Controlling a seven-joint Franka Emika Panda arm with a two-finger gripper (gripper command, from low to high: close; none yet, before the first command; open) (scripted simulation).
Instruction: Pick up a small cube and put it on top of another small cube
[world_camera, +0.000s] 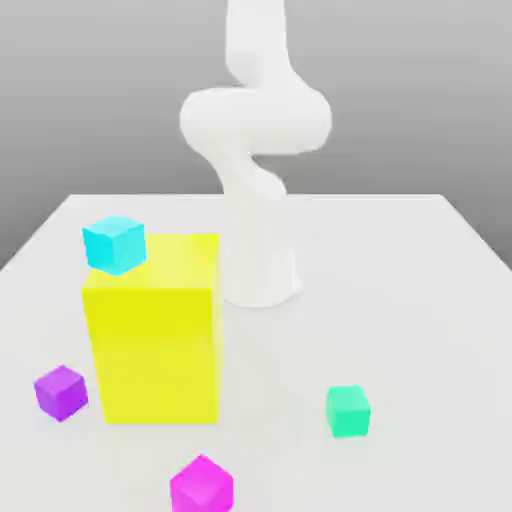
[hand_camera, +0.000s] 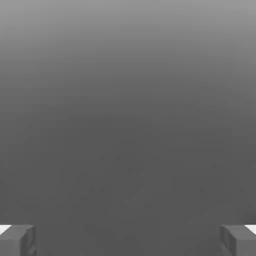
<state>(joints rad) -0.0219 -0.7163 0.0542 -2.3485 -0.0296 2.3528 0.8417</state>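
On yellow block (world_camera: 155, 340), cyan cube (world_camera: 114, 243), fingers (hand_camera: 20, 240) cropped

Soft, even light falls from above onto my white table (world_camera: 420, 330), with no glare. The yellow block (world_camera: 155, 335) is brightest on top, with its front face slightly dimmer. Shadows around that block are faint. Behind it the backdrop grades grey. Edges render slightly soft throughout, without distortion.

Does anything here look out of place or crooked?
Only the cyan cube stands out: it sits at the far corner of the tall yellow block, on the exterior view's left, and juts past the edge. The purple, magenta and green cubes rest flat on the table.
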